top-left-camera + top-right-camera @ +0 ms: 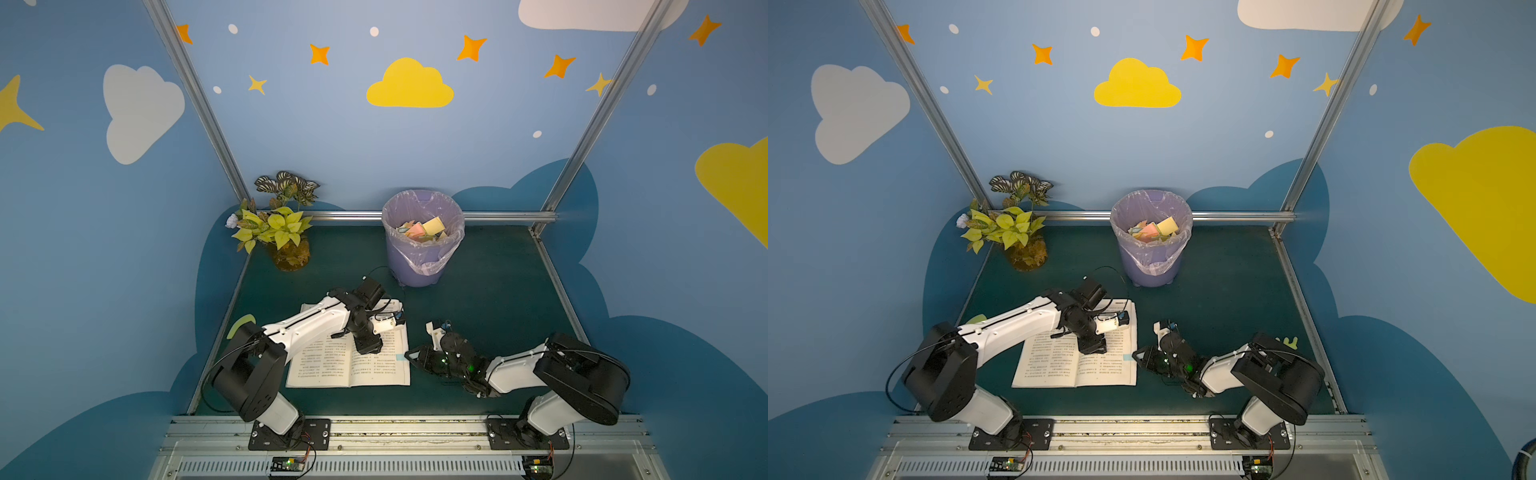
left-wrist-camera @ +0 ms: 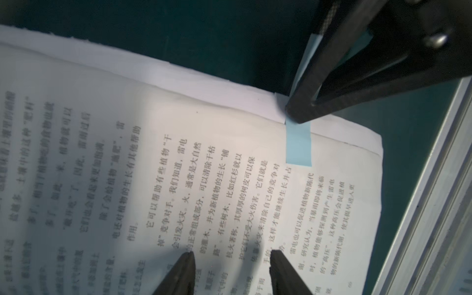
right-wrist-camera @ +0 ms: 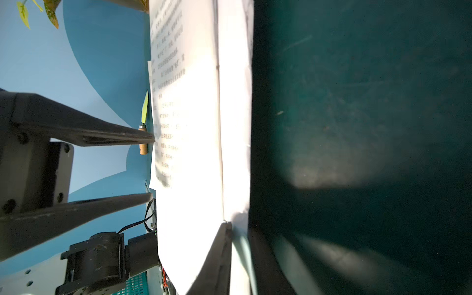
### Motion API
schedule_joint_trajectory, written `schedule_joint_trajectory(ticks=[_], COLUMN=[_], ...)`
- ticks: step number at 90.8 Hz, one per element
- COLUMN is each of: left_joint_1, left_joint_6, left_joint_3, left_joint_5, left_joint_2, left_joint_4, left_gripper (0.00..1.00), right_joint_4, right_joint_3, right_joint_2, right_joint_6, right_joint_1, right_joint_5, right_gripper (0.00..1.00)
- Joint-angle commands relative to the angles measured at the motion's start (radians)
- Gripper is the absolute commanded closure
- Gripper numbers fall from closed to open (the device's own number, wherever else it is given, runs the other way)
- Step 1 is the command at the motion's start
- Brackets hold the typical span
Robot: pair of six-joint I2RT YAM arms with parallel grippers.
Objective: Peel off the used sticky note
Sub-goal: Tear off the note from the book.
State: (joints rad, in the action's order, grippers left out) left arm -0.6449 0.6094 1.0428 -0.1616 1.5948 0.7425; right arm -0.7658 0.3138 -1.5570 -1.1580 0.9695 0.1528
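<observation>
A light blue paper sticky note point(image 2: 298, 145) clings to the outer margin of the right-hand page of an open white paperback book point(image 1: 320, 368) lying on the dark green tabletop point(image 1: 478, 299). The right end effector point(image 2: 298, 113), its black jaws pinched together, grips the strip's free end where it overhangs the page edge, while the left end effector point(image 2: 232, 255) stands spread, both tips hovering just above the same page of Chinese text

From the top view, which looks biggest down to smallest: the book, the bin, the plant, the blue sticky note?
In a top view:
1. open book, though it lies nearest the camera
2. purple bin and plant: look about alike, so not ranked
3. blue sticky note
</observation>
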Motion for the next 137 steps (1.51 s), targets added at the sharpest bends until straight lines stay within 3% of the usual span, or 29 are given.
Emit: schedule_joint_trajectory(ticks=[1, 11, 25, 39, 57, 65, 86, 115, 137], left_joint_1=[-0.039, -0.069, -0.090, -0.094, -0.094, -0.094, -0.094, -0.088, -0.069], left_joint_6=[0.012, 0.011, 0.006, 0.007, 0.010, 0.007, -0.021, -0.017, -0.012], left_joint_3=[0.043, 0.072, 0.106, 0.121, 0.118, 0.119, 0.150, 0.126, 0.112], left_joint_5=[0.049, 0.068, 0.081, 0.080, 0.083, 0.092, 0.126, 0.123, 0.077], left_joint_2=[0.057, 0.114, 0.169, 0.205, 0.214, 0.222, 0.299, 0.317, 0.257], left_joint_4=[0.008, 0.009, 0.009, 0.008, 0.006, 0.004, 0.002, -0.018, -0.012], left_gripper=[0.49, 0.49, 0.50, 0.51, 0.52, 0.52, 0.58, 0.60, 0.60], right_joint_4=[0.089, 0.194, 0.345, 0.414, 0.416, 0.418, 0.553, 0.580, 0.733], right_joint_3=[0.015, 0.017, 0.019, 0.031, 0.069, 0.088, 0.144, 0.127, 0.148], right_joint_2=[0.028, 0.081, 0.191, 0.255, 0.216, 0.199, 0.275, 0.329, 0.526], right_joint_6=[0.037, 0.057, 0.095, 0.116, 0.139, 0.154, 0.220, 0.226, 0.255], right_joint_1=[0.003, 0.003, 0.013, 0.024, 0.032, 0.040, 0.133, 0.243, 0.297], right_joint_5=[-0.021, -0.055, -0.125, -0.159, -0.146, -0.149, -0.258, -0.312, -0.377], right_gripper=[0.80, 0.74, 0.75, 0.82, 0.89, 1.00, 1.00, 1.00, 1.00])
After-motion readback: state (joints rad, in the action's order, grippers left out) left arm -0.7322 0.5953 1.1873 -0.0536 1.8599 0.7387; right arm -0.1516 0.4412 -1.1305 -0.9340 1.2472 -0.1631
